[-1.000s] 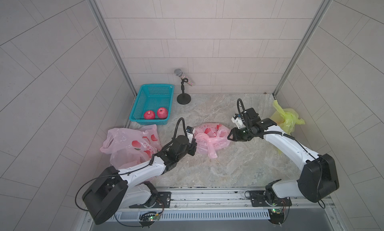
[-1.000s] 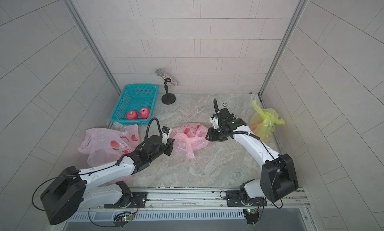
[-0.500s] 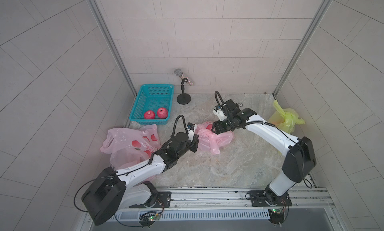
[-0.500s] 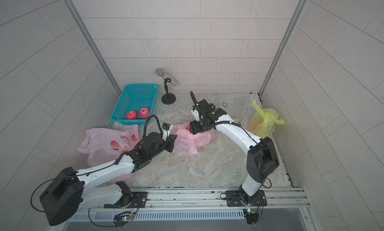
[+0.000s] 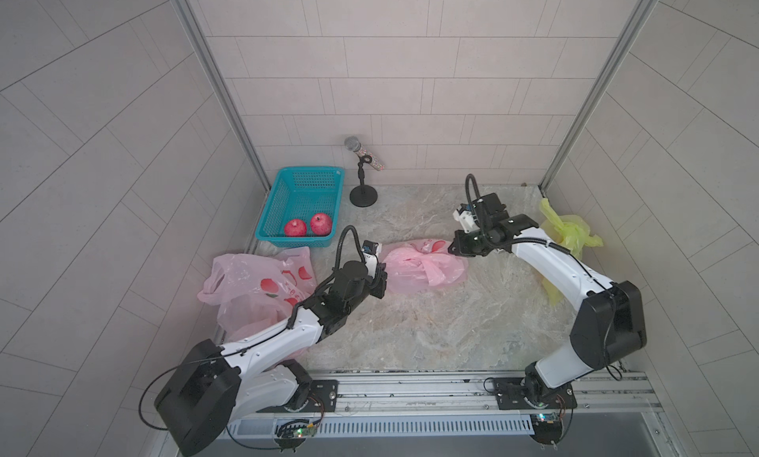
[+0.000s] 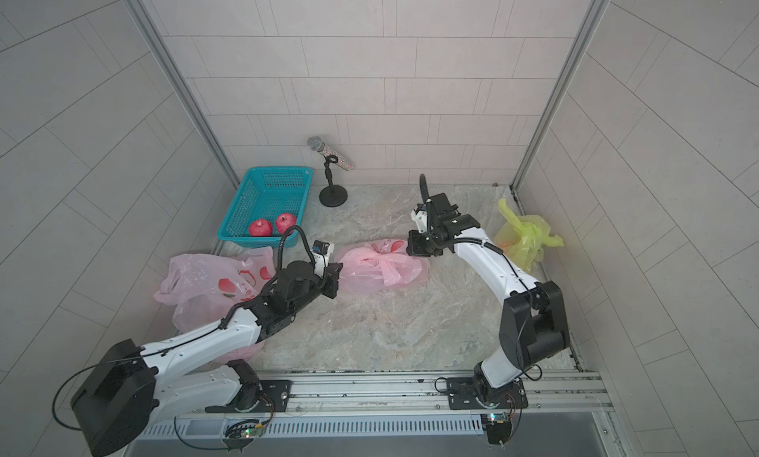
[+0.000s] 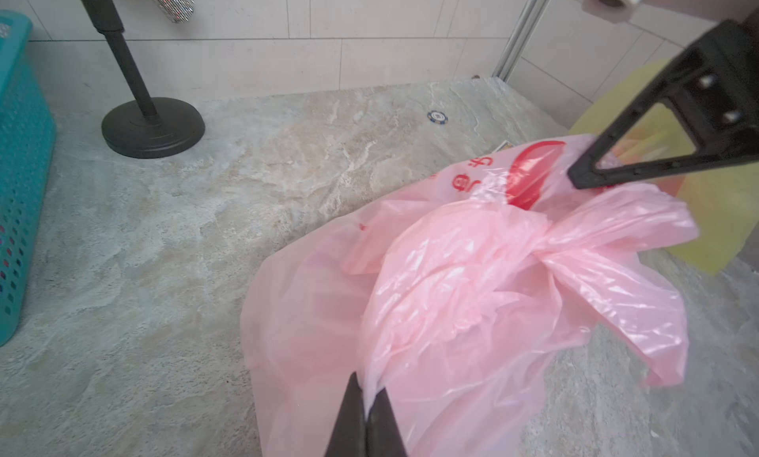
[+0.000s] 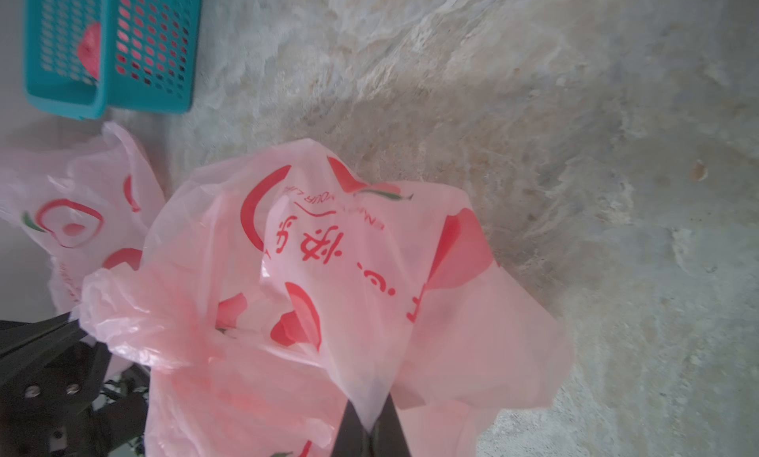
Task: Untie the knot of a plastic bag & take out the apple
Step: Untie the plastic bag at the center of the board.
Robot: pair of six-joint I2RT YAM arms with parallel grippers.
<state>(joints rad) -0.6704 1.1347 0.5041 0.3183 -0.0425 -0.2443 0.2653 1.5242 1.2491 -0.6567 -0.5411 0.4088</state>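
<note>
A pink plastic bag (image 5: 423, 266) with red print lies in the middle of the stone floor, seen in both top views (image 6: 380, 266). Its knot (image 7: 534, 239) is still tied on top. My left gripper (image 7: 367, 397) is shut on a pinch of film at the bag's left end (image 5: 382, 276). My right gripper (image 8: 371, 418) is shut on a fold at the bag's right end (image 5: 454, 249), and it also shows in the left wrist view (image 7: 575, 179). The bag stretches between the two. The apple inside cannot be made out.
A teal basket (image 5: 293, 241) at the back left holds two red apples (image 5: 295, 228). A microphone on a round stand (image 5: 363, 196) is beside it. A second pink bag (image 5: 254, 286) lies under my left arm. A yellow bag (image 5: 566, 233) is against the right wall.
My right gripper reached left over the bag with its jaws open, then drew back to the right and shut on the bag's film. The left gripper has kept its hold, hardly moving.
</note>
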